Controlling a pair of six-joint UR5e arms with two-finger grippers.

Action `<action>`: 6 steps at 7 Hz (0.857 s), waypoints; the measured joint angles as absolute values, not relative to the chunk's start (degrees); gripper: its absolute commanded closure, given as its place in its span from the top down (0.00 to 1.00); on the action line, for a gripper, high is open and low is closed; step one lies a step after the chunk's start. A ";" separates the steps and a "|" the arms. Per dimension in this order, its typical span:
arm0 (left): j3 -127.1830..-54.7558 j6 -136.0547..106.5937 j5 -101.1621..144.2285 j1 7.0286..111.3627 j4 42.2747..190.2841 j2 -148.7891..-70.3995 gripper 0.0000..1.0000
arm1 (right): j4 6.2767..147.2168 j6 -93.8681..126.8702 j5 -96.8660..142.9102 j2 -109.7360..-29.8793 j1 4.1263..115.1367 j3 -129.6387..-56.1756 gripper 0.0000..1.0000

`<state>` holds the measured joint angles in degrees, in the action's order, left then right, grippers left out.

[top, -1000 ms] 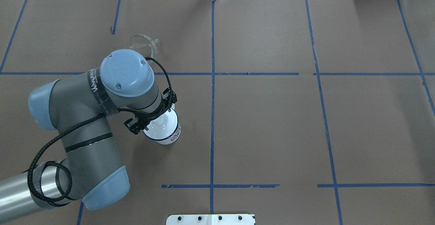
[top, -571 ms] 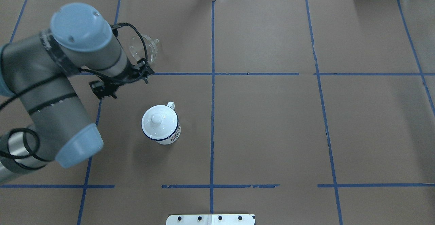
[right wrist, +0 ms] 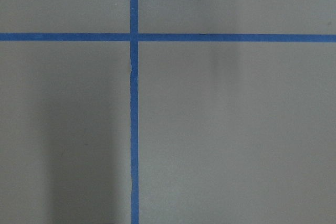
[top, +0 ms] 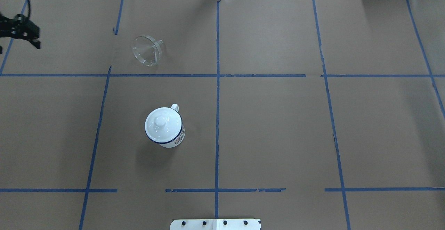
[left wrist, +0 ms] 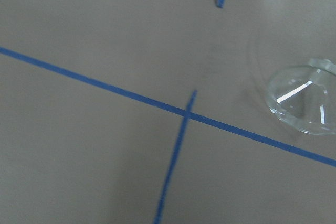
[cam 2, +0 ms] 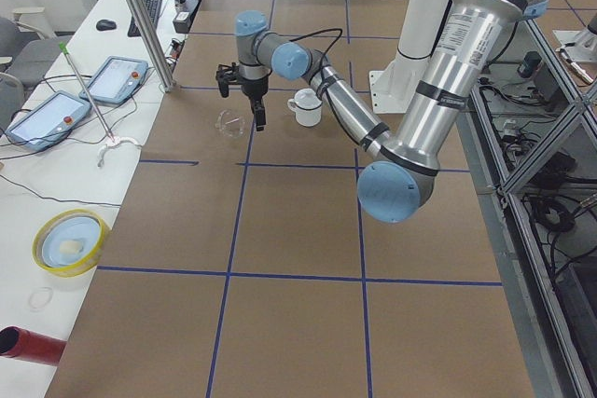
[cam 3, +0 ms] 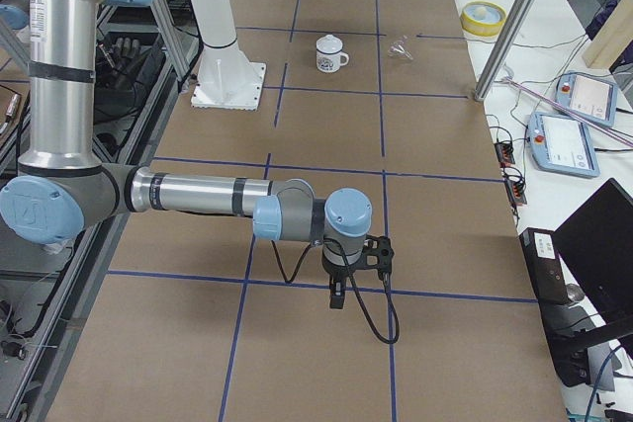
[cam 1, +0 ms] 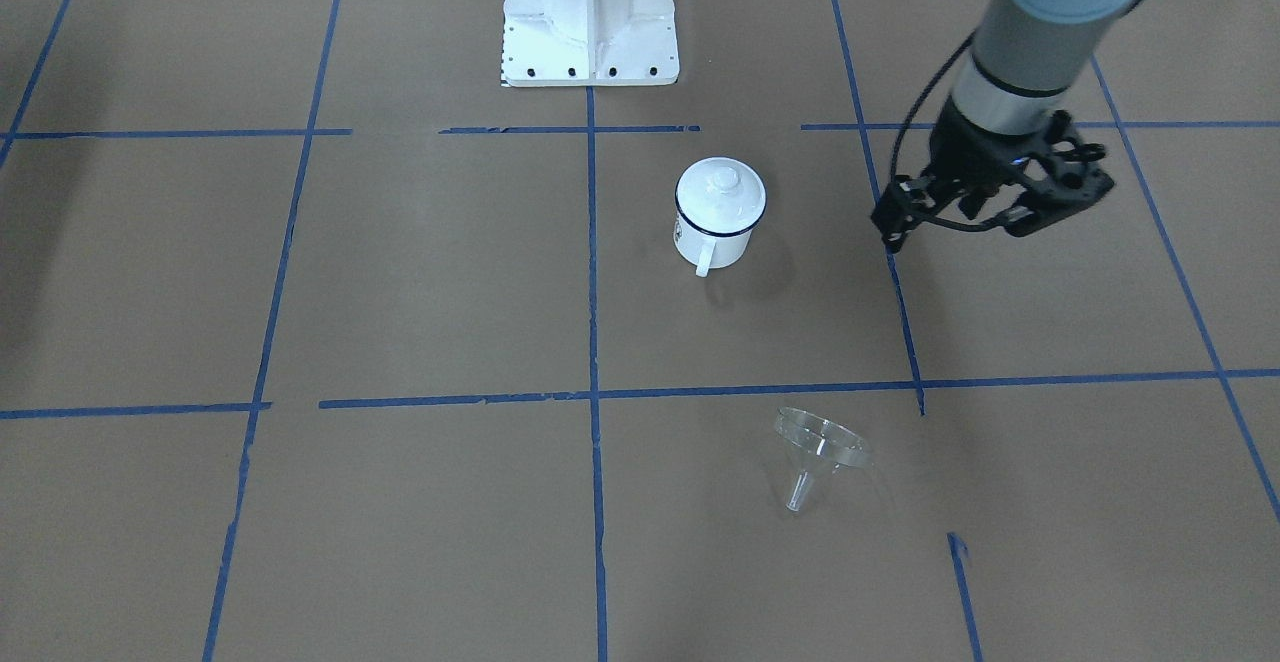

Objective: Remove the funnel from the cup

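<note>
funnel (top: 146,50): clear plastic, lying on its side on the table (top: 278,136), out of the cup. Wide mouth faces the robot's left, spout points to the far right.
cup (top: 164,127): white enamel, dark blue rim, upright, handle on the side away from the robot. Well apart from the funnel, one grid cell nearer the robot, with a blue tape line (top: 194,75) between them.
lid (top: 161,121): white, knobbed, seated on the cup's mouth.
left tool (cam 1: 957,232): fingers spread wide, nothing between them. It hangs above the table, out to the robot's left of the cup and funnel, touching neither (overhead view catches it only at the left edge).
left wrist view: funnel at the right edge, plus bare paper and tape.
right tool (cam 3: 341,289): held well above the table, far from cup and funnel. Only the right side view shows it, fingers spread wide.
</note>
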<state>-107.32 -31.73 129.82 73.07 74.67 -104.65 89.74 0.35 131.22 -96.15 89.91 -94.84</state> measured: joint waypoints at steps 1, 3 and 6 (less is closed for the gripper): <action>-102.21 -19.02 131.13 79.13 75.71 -102.06 1.00 | 89.74 0.35 131.22 -96.15 89.91 -94.83 1.00; -95.65 -3.67 131.84 87.51 78.38 -98.01 1.00 | 89.74 0.35 131.22 -96.15 89.91 -94.85 1.00; -93.62 1.18 133.58 91.10 79.98 -94.50 1.00 | 89.74 0.35 131.22 -96.15 89.91 -94.85 1.00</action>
<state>-93.62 1.18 133.58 91.10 79.98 -94.50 89.74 0.35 131.22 -96.15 89.91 -94.85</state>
